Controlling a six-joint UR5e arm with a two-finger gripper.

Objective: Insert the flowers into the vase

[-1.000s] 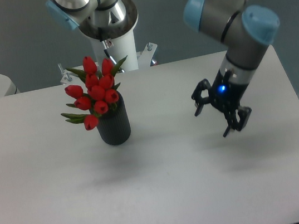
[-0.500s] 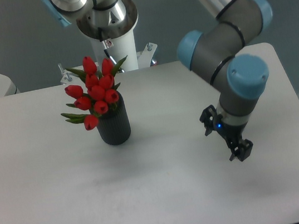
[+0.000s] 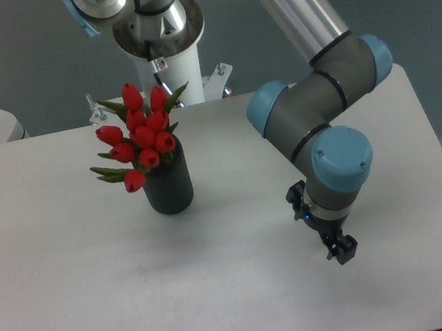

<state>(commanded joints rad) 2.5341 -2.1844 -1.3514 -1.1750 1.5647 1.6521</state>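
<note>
End effector [image 3: 324,232]: empty, fingers open; it had swung lower and nearer the desk's [image 3: 75,304] front over the last second.
Flowers [image 3: 140,144]: well off to its left, standing in the vase [image 3: 168,187], unmoved.
Meaning: insertion looked done; the arm was lowering toward the desk.

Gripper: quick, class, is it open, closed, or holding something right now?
Gripper: holds nothing; it is open.
</note>
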